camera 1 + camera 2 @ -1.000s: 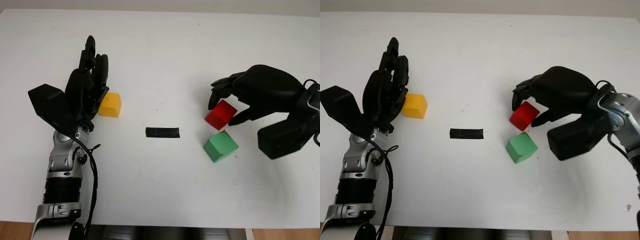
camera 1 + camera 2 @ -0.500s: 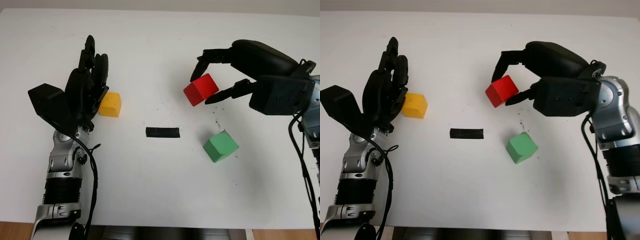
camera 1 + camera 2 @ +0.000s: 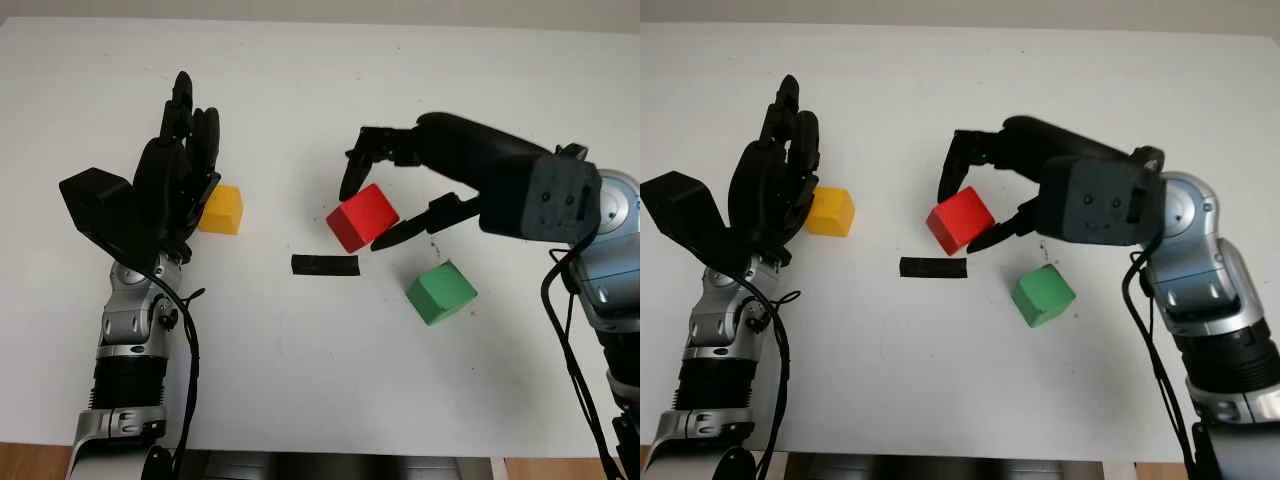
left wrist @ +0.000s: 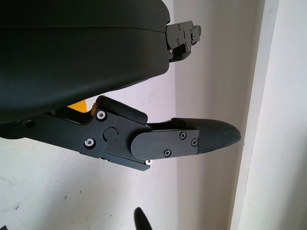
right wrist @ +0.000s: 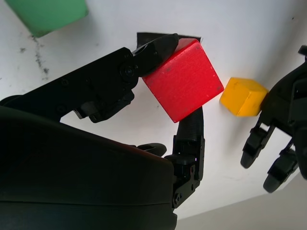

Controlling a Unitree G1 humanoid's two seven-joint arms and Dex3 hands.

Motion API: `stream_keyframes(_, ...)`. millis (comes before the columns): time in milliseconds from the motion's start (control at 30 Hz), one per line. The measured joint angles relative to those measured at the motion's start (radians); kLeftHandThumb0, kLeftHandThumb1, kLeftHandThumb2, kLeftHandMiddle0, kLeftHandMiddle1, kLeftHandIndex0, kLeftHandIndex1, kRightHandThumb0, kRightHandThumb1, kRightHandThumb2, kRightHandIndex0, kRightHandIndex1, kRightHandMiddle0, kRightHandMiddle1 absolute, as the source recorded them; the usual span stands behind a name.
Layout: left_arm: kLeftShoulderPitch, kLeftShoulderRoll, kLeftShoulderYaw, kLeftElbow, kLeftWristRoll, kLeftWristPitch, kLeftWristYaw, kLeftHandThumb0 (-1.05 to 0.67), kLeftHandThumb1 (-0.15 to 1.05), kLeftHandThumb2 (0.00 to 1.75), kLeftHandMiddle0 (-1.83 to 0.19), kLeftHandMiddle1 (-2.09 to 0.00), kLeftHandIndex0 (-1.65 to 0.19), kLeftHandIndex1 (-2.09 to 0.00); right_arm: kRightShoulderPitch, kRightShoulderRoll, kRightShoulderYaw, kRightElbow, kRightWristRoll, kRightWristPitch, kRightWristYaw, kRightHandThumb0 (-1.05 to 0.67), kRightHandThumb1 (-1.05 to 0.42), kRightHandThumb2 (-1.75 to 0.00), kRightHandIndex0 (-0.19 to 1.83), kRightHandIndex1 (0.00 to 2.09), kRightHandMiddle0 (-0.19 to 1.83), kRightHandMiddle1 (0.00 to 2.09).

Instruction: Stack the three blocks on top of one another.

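Overhead, the right hand point(image 3: 385, 195) pinches the red block point(image 3: 361, 217) tilted above the table point(image 3: 320, 380), over the black tape point(image 3: 324, 265); the green block point(image 3: 441, 292) and yellow block point(image 3: 220, 210) sit well apart. The left hand point(image 3: 175, 180), open, is just beside the yellow.

In the right wrist view, the fingertips point(image 5: 160, 48) press on opposite faces, so the red block is held securely.

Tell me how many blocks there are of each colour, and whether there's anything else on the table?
Red block, held in the right hand: 1
Yellow block, beside the open left hand: 1
Green block: 1
Black strip: 1
Total: 4 things, 3 of them blocks
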Motion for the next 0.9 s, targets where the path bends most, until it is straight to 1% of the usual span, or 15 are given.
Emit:
stream_keyframes(167, 0.0, -0.001, 0.0, -0.001, -0.004, 0.001, 0.001, -0.72, 1.05, 0.45, 0.18, -0.05, 0.14, -0.05, 0.019, 0.036, 0.03, -0.008, -0.025, 0.023, -0.022, -0.38, -0.93, -0.05, 0.34, 0.02, 0.36, 1.59)
stream_keyframes(467, 0.0, -0.006, 0.0, -0.004, -0.002, 0.001, 0.011, -0.73, 1.05, 0.44, 0.17, -0.05, 0.14, -0.05, 0.035, 0.132, 0.072, -0.041, -0.114, 0.182, -0.122, -0.38, -0.95, -0.06, 0.28, 0.01, 0.32, 1.59)
stream_keyframes(667, 0.004, -0.019, 0.0, -0.022, -0.004, 0.009, 0.015, -0.73, 1.05, 0.42, 0.18, -0.05, 0.15, -0.05, 0.035, 0.173, 0.079, -0.016, -0.127, 0.186, -0.162, -0.39, -0.96, -0.06, 0.28, 0.02, 0.3, 1.6)
stream_keyframes(900, 0.01, -0.019, 0.0, -0.027, -0.004, 0.013, 0.012, -0.72, 1.05, 0.43, 0.19, -0.03, 0.17, -0.04, 0.035, 0.177, 0.079, 0.023, -0.127, 0.176, -0.169, -0.39, -0.97, -0.06, 0.28, 0.03, 0.28, 1.61)
